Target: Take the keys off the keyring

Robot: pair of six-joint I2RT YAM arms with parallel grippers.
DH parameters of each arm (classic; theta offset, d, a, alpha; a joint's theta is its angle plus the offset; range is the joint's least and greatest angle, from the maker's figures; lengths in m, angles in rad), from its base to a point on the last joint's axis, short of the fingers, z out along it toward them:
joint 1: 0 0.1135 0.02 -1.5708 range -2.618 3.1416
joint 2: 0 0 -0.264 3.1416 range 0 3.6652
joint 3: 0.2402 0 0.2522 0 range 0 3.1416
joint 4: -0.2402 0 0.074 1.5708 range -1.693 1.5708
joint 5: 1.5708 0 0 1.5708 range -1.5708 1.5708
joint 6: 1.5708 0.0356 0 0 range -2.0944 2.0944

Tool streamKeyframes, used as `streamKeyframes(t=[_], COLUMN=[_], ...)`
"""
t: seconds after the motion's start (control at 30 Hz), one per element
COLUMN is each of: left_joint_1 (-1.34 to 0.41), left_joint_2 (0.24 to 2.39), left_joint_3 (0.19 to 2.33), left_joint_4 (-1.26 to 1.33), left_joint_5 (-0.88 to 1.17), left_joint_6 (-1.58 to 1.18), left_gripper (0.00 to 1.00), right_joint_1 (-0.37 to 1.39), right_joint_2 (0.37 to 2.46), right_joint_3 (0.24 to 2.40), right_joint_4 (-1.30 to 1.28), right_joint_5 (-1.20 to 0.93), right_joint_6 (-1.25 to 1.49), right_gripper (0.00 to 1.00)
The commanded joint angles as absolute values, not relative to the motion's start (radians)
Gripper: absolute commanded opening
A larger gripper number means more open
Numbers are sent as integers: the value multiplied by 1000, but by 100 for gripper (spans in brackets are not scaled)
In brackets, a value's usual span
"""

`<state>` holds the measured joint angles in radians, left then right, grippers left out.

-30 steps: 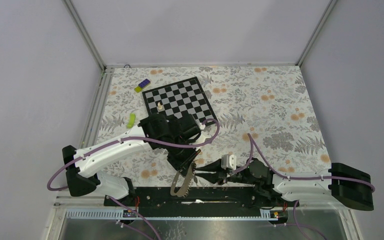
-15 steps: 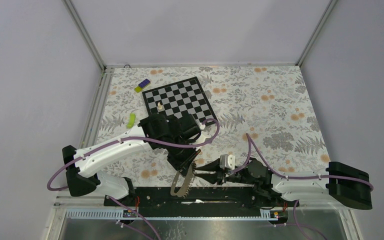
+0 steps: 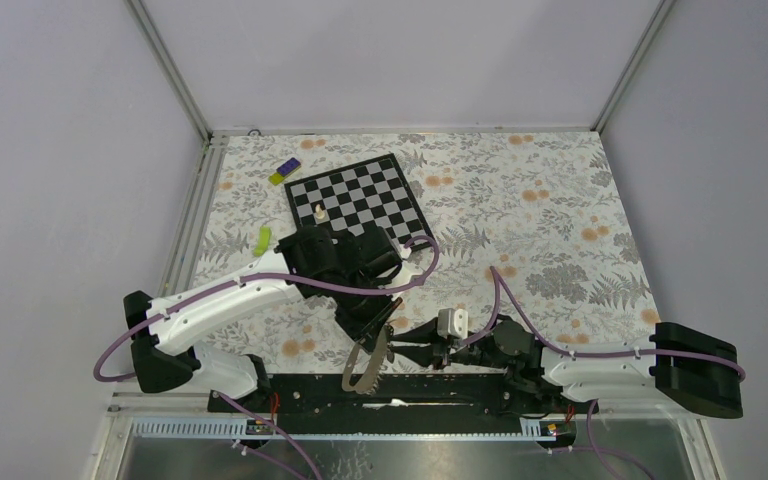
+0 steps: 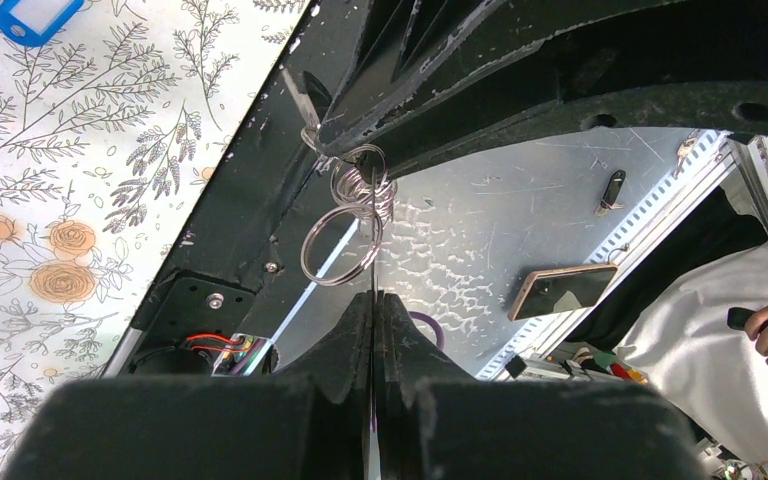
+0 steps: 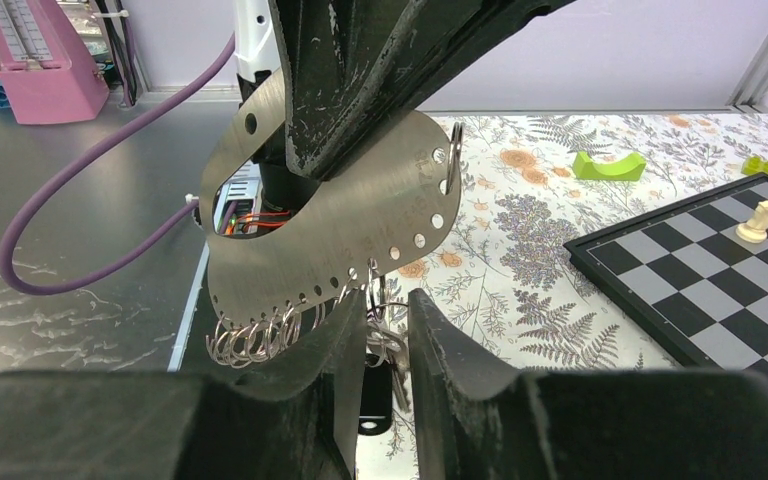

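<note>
My left gripper (image 3: 370, 335) is shut on a curved silvery metal plate (image 3: 365, 362), held up near the table's front edge. In the right wrist view the plate (image 5: 330, 200) has holes and several wire rings (image 5: 255, 340) along its lower edge. A small bunch of keys (image 5: 392, 352), one dark-headed (image 5: 372, 395), hangs from a ring on it. My right gripper (image 5: 388, 315) is open, one finger on each side of the keys. In the left wrist view the jaws (image 4: 372, 300) pinch the plate edge-on below the rings (image 4: 345, 240). A blue tag (image 4: 35, 15) lies on the cloth.
A chessboard (image 3: 355, 195) with a white chess piece (image 3: 318, 212) lies at the back left. A green piece (image 3: 263, 238) and a yellow and purple block (image 3: 284, 171) lie near the left rail. The arms' black base bar (image 3: 460, 385) runs along the front edge.
My right arm has barely moved. The left arm and the plate have stayed put.
</note>
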<state>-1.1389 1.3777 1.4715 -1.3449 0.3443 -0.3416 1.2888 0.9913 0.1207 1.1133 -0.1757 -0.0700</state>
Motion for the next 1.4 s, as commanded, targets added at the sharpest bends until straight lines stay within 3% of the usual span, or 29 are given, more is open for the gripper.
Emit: streamKeyframes(t=[0.0, 0.17, 0.37, 0.47, 0.73, 1.03, 1.13, 1.27, 1.37], left_joint_1=[-1144, -1145, -1144, -1145, -1144, -1145, -1144, -1144, -1144], left_joint_2=[1364, 1361, 1346, 1337, 1276, 1206, 1179, 1136, 1102], left_joint_3=[1502, 1495, 1481, 1476, 1415, 1313, 1280, 1224, 1182], left_joint_4=[-1321, -1314, -1302, -1295, -1176, -950, -872, -746, -657], left_joint_5=[378, 381, 378, 367, 377, 417, 422, 421, 431], left_joint_6=[-359, -360, -367, -372, -391, -373, -359, -343, -335], left_gripper=[0, 0, 0, 0, 0, 0, 9, 33, 39], right_joint_1=[1298, 1298, 1299, 1298, 1298, 1298, 1298, 1298, 1298], right_joint_2=[987, 977, 943, 893, 674, 555, 559, 571, 572], right_joint_3=[162, 161, 162, 171, 323, 525, 615, 717, 772], right_joint_4=[1212, 1211, 1178, 1115, 572, 160, 22, -167, -244], right_joint_5=[-156, -147, -115, -95, -27, -40, -40, -50, -62], right_joint_6=[-66, -69, -81, -118, -390, -768, -880, -1029, -1108], right_gripper=[27, 22, 0, 0, 0, 0, 0, 0, 0])
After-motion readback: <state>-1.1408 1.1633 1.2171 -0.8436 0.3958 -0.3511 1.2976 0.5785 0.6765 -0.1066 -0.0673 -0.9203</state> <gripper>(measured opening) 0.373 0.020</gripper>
